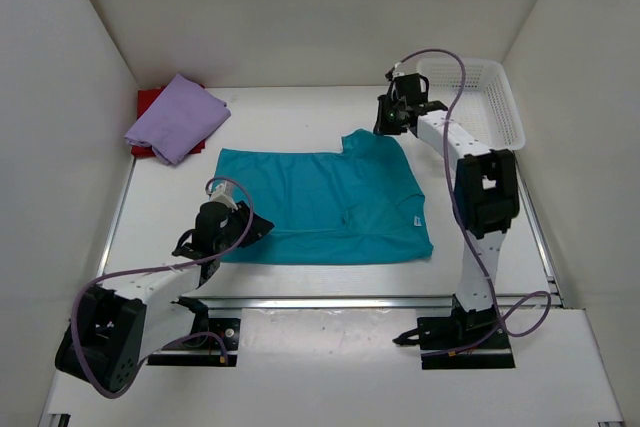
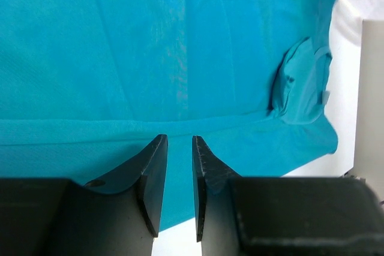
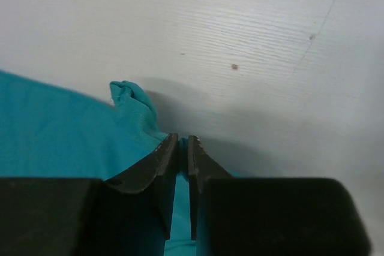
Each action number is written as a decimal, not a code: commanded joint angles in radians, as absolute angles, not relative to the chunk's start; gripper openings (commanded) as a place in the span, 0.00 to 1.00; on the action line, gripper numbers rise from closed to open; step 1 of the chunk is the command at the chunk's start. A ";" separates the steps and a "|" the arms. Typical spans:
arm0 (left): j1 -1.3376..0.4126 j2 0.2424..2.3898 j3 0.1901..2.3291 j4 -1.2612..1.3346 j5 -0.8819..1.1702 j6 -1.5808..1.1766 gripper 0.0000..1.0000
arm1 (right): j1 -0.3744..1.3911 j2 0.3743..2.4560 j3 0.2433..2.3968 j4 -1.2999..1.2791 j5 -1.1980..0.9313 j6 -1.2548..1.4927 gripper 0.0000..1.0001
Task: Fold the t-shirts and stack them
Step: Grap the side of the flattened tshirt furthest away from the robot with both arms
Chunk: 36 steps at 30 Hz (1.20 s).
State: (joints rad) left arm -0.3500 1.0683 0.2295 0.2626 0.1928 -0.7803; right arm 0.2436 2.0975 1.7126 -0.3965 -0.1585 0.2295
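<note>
Right claw (image 3: 183, 138) pinches the teal shirt (image 1: 320, 207); left claw (image 2: 179, 139), narrowly parted at hem, grip unclear.

Teal t-shirt (image 2: 150, 46) fills view (bunched fold right); end effector (image 2: 179, 143) slightly parted over hem.

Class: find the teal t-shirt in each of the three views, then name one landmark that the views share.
Top external: the teal t-shirt lies spread flat in the middle of the table.
Left wrist: it fills most of the picture.
Right wrist: it is at the lower left, with one bunched corner sticking up.
Shared landmark: the white table.
</note>
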 commanded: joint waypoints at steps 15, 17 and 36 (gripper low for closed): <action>-0.321 1.037 0.290 0.281 0.186 -0.804 0.35 | 0.182 2.078 1.659 -0.308 -0.216 0.275 0.32; -0.313 1.037 0.292 0.290 0.186 -0.813 0.35 | 0.187 2.111 1.713 -0.360 -0.235 0.261 0.30; -0.337 1.078 0.296 0.322 0.180 -0.837 0.34 | 0.152 1.879 1.126 0.144 -0.458 0.586 0.34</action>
State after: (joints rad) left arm -0.3317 1.0901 0.2760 0.2935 0.1913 -0.8291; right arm 0.1745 1.9095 1.1358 -0.0444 -0.3595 0.4953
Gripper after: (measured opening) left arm 0.340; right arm 0.347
